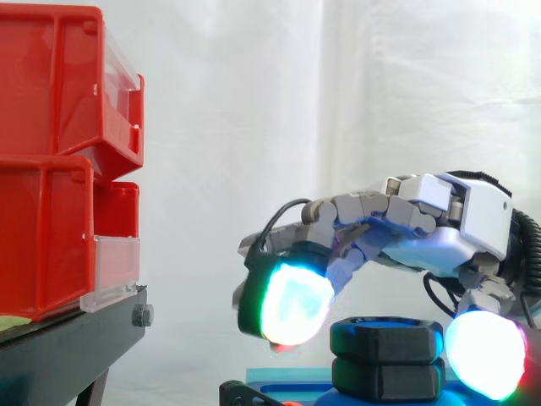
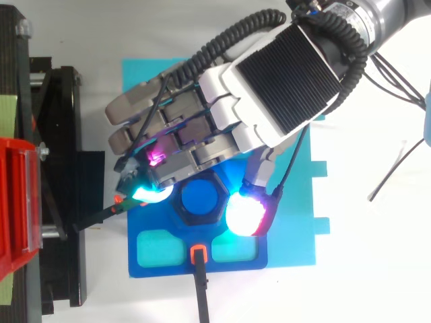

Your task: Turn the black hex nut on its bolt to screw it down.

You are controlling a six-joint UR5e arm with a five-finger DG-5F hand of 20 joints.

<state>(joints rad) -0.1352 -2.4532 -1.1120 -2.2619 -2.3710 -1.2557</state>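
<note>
1. Black hex nut sits around the blue bolt. The bolt stands upright in a blue fixture on a cyan mat, which keeps the thread fixed while the nut is turned.
2. In the side view a second black hex piece lies directly under the nut, so probably little travel is left.
3. The hand arches over the nut from above. Its fingers are curled down round the nut, with one glowing pad just beside the nut's left flank and the thumb pad against the opposite flank.
4. An opposed hold would suit twisting, since force on two flats turns the nut without tipping it.
5. How firmly the pads will press cannot be told.
6. Red bins on the black stand are well apart and play no part.
</note>
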